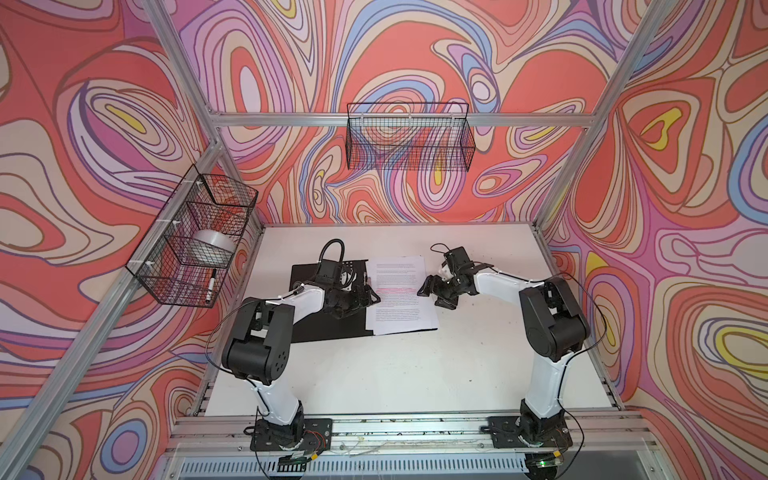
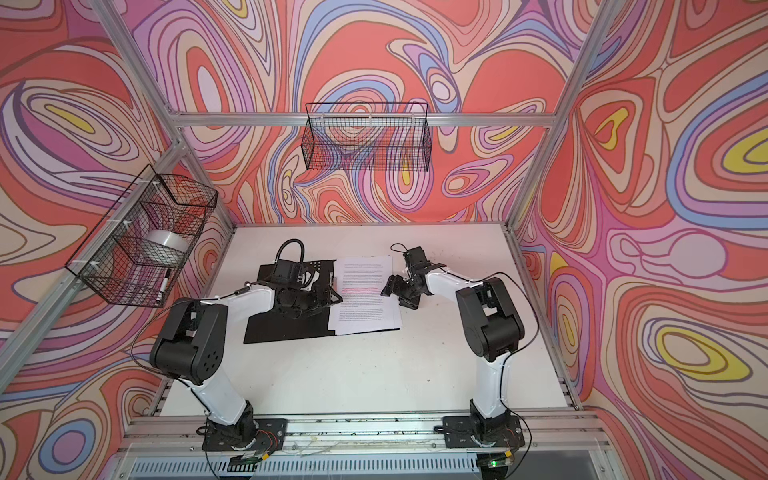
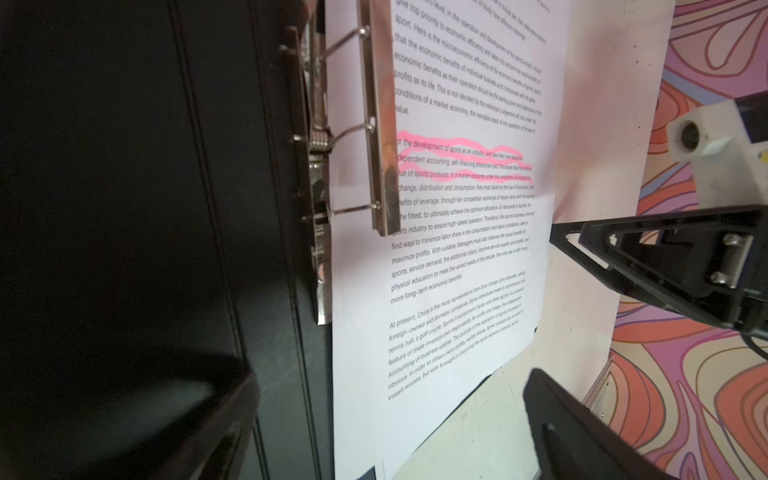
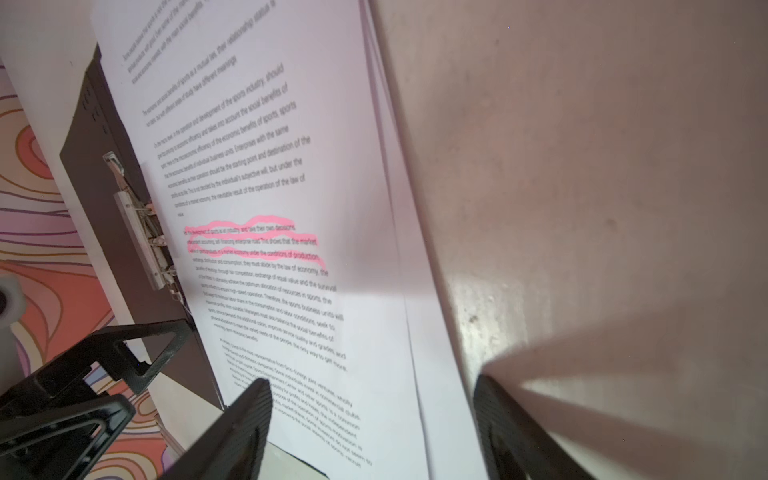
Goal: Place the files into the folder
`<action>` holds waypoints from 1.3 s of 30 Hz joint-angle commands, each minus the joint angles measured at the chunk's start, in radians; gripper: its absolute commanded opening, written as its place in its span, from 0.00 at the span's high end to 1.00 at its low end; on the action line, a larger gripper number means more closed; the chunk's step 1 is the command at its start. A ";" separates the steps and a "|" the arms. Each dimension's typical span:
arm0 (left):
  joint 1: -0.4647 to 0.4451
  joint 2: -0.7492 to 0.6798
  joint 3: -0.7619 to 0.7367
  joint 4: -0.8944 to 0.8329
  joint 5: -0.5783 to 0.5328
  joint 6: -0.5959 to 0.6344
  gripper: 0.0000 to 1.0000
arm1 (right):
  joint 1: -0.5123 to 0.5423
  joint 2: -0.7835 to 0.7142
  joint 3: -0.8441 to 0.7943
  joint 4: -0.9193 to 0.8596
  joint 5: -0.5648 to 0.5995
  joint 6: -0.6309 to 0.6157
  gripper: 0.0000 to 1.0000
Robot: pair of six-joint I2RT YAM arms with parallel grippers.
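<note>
The left gripper (image 1: 372, 289) hangs with its jaws spread wide and nothing between them, low over the spine of the open folder (image 1: 324, 330), just beside the inner edge of the files (image 1: 400, 291). The right gripper (image 1: 428, 296) faces it from the opposite side, jaws also parted and empty. In the right wrist view one finger (image 4: 245, 419) is over the printed sheet and its partner (image 4: 498, 415) is over the bare white table (image 1: 415, 374). The jaws thus straddle the stack's outer edge, though contact cannot be told. The files lie flat and face up on the right half of the folder, whose black inside shows on the left half and as a thin strip along the near edge. The metal clip (image 3: 376, 124) at the spine reaches over the sheets' inner margin and looks lifted rather than pressed down. The placing step seems nearly done. The next move likely calls for squaring the slightly fanned sheets against the spine, pushing the clip down and folding the left cover over. The stack's long axis runs from the near side of the table toward the back wall, parallel to the spine. The top of the text is at the far end, and pink highlighted lines (image 3: 465, 162) cross the middle.
</note>
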 commanded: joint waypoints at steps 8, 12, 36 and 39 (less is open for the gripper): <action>-0.027 0.014 0.039 -0.156 0.014 0.025 0.00 | 0.000 0.018 -0.032 0.005 -0.068 0.017 0.20; -0.027 0.015 0.046 -0.178 0.010 0.037 0.00 | -0.001 0.002 -0.032 0.003 -0.078 0.017 0.20; -0.027 -0.045 0.057 -0.355 -0.065 0.195 0.00 | 0.093 -0.082 -0.118 -0.030 0.059 0.074 0.19; -0.027 -0.039 0.057 -0.366 -0.057 0.187 0.00 | 0.093 -0.066 -0.106 -0.028 0.059 0.070 0.19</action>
